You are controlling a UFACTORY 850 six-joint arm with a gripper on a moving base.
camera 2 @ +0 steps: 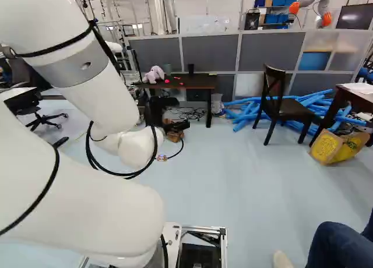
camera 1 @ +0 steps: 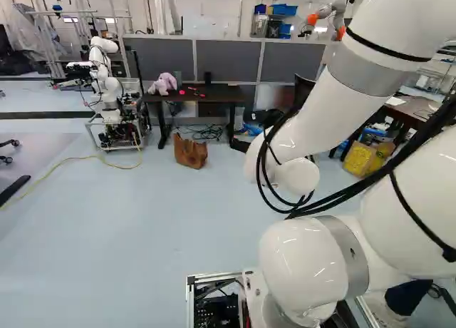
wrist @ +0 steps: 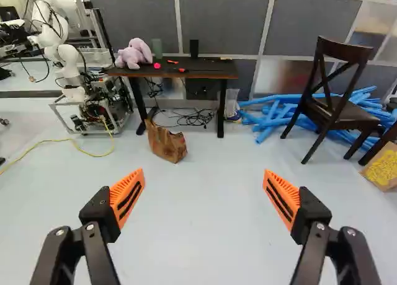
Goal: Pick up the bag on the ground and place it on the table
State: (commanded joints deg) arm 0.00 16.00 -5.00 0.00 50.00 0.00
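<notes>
The widest trouble lies in the stretch of pale floor (wrist: 198,223) between the arm (camera 1: 324,107) and its goal: the bag looks well out of reach, so the base (camera 1: 214,277) probably has to drive, and a skewed approach would leave the claw off line.

The bench (wrist: 217,68) stands beyond, against the partitions. Coming in too far or too low, the arm could knock its front edge or the leg (wrist: 138,105) close behind the bag.

Another robot (wrist: 53,36) stands on its cart near that same end of the bench, so a wide swing that way risks a collision. The chair (wrist: 355,116), well off on the other side, seems a lesser worry.

The brown bag (wrist: 166,144) sits on the floor just in front of the bench. It looks soft, so a grip low on its body may fold it or shove it back against the leg; a bite at its upper edge could slip if shallow.

The claw (wrist: 203,171) has its 2 orange pads wide apart with nothing between them. Lowered too far, its tips could scrape the floor.

The yellow cable (wrist: 74,142) could catch a wheel, and the dark cables (wrist: 195,118) under the bench could snag a finger. Last, a careless set-down could tip the plush toy (wrist: 133,54) or the pink ball (wrist: 157,65).
</notes>
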